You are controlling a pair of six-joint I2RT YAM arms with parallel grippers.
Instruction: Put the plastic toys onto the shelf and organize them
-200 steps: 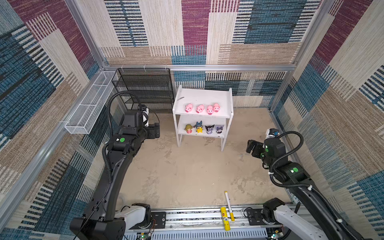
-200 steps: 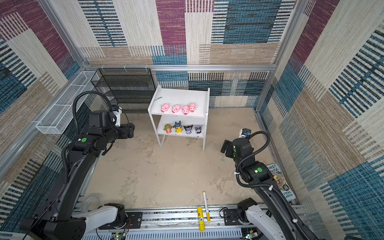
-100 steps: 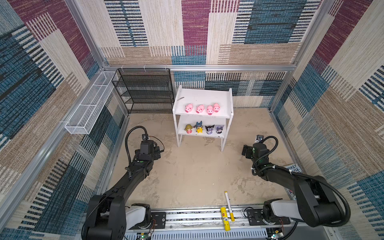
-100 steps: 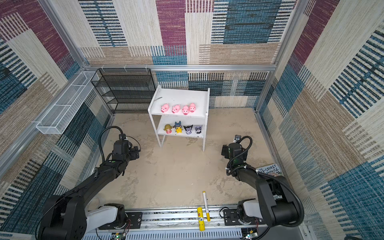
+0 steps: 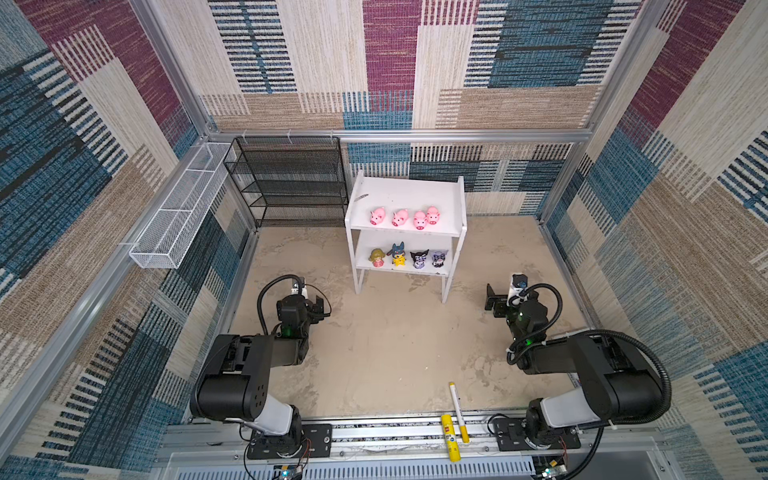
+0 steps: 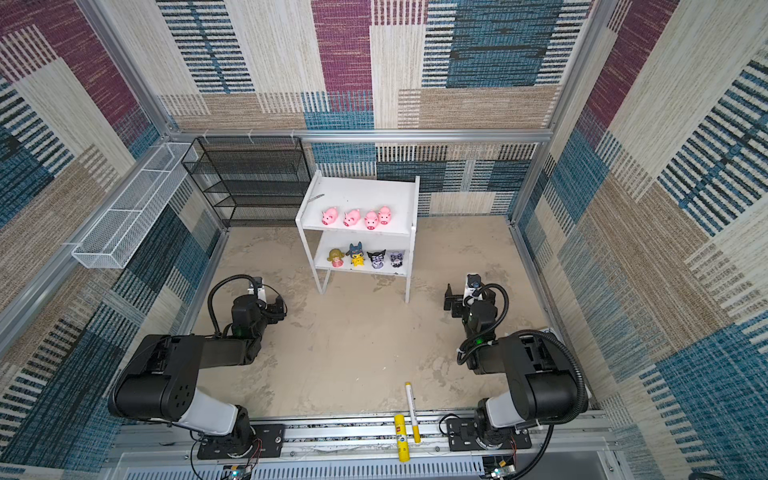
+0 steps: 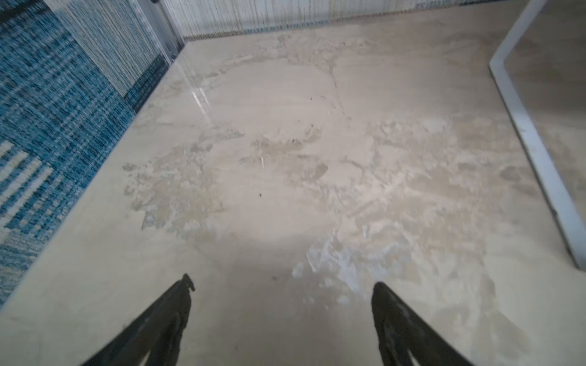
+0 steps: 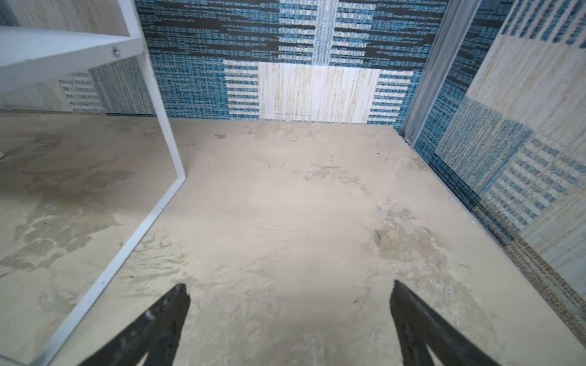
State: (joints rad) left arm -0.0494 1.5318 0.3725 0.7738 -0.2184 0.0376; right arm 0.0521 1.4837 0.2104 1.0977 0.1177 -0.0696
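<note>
Since all eight toys (image 5: 398,255) stand on shelf (image 5: 405,195), task judged complete; no toy left on tabletop (image 5: 386,353).
Upper board: four pink pigs (image 5: 401,217) in row.
Lower board: doll (image 5: 377,257), hooded yellow figure (image 5: 398,254), two big-eared figures (image 5: 419,258) (glossy moulded plastic, rounded).
Shelf: flat white boards, thin legs.
Left gripper (image 7: 283,283): jaws spread, empty, near left.
Right gripper (image 8: 290,285): likewise, near right.

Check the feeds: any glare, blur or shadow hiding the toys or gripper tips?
Both top views: even light, the plastic toys on the shelf read sharp. Left wrist view: glare streak on the table, texture smeared ahead of the open left gripper. Right wrist view: crisp, only faint shadow by the open right gripper.
</note>
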